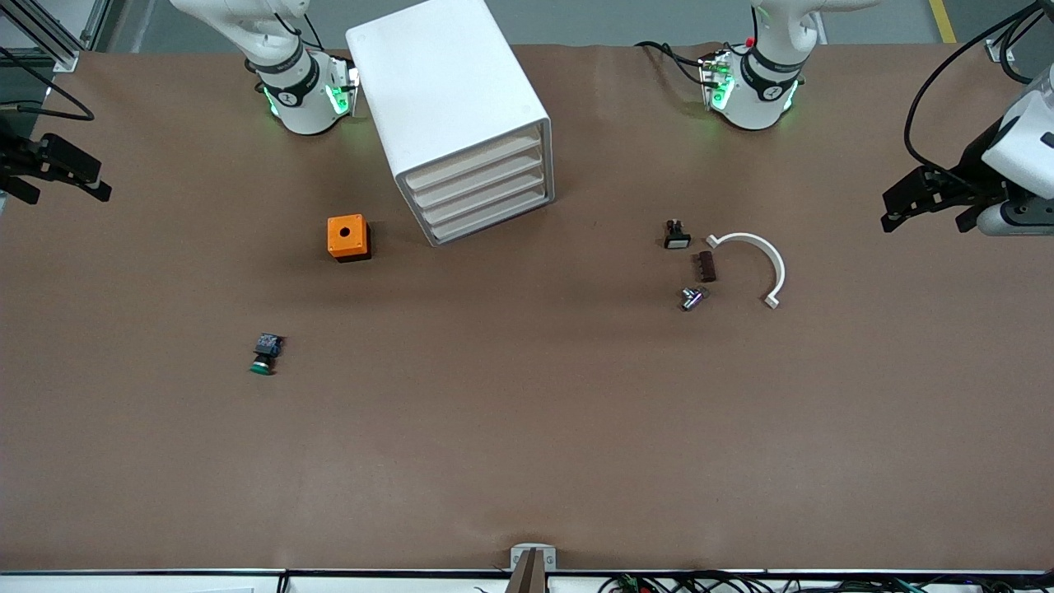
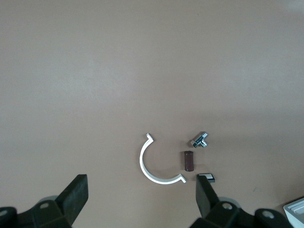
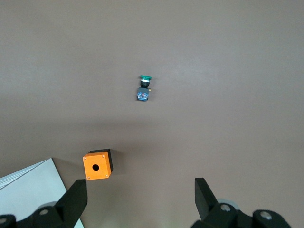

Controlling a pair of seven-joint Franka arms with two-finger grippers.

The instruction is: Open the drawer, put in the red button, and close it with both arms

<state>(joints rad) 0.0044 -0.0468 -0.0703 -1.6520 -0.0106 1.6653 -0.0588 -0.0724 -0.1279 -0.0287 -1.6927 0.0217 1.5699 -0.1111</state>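
All the drawers of the white cabinet (image 1: 461,123) are sitting shut, and the red button is showing nowhere on the table (image 1: 527,445); I cannot tell whether it is lying inside. Both arms are waiting: the left tool (image 1: 930,202) and the right tool (image 1: 58,169) are hanging open and empty over the table's ends, well apart from the cabinet. If the work is only starting, the next move is calling for a drawer front to be pulled. Nothing is blocking the drawer fronts. An orange box (image 1: 347,237) is lying beside the cabinet, and the green button (image 1: 263,356) nearer the camera.

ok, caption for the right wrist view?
Right claw open over bare table, above an orange box and green-capped button; white drawer cabinet at frame corner.
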